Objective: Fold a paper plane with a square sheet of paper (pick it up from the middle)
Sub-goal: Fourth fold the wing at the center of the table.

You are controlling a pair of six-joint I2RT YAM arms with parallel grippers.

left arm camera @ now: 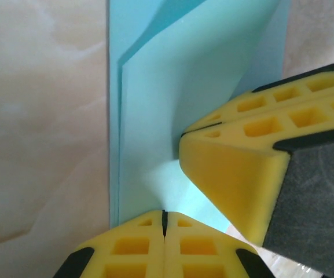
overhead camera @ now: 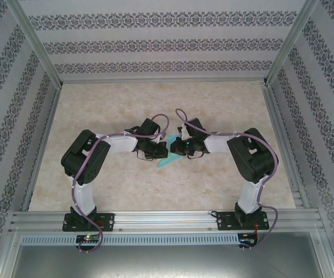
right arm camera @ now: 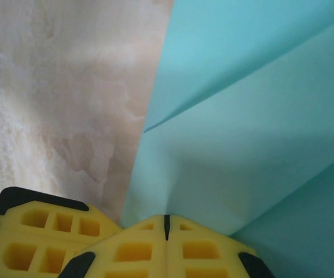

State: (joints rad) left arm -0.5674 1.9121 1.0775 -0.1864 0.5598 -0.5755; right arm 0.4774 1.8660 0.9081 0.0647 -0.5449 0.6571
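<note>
The turquoise square sheet of paper (overhead camera: 167, 163) lies folded into a narrow pointed shape on the table, partly hidden under both wrists. My left gripper (left arm camera: 164, 223) is shut, its yellow tips resting on the folded layers of the paper (left arm camera: 172, 87). The right gripper (right arm camera: 167, 226) is shut too, its tips against the paper (right arm camera: 253, 133), where a soft crease runs up from them. No paper shows between either pair of jaws. The two grippers meet tip to tip: the right fingers (left arm camera: 230, 174) cross the left wrist view, and the left fingers (right arm camera: 39, 231) show in the right wrist view.
The marble-patterned tabletop (overhead camera: 97, 110) is walled in by patterned panels (overhead camera: 155, 40) behind and on both sides. An aluminium rail (overhead camera: 167, 220) runs along the near edge with both arm bases on it. Both arms bend inward to the table's middle.
</note>
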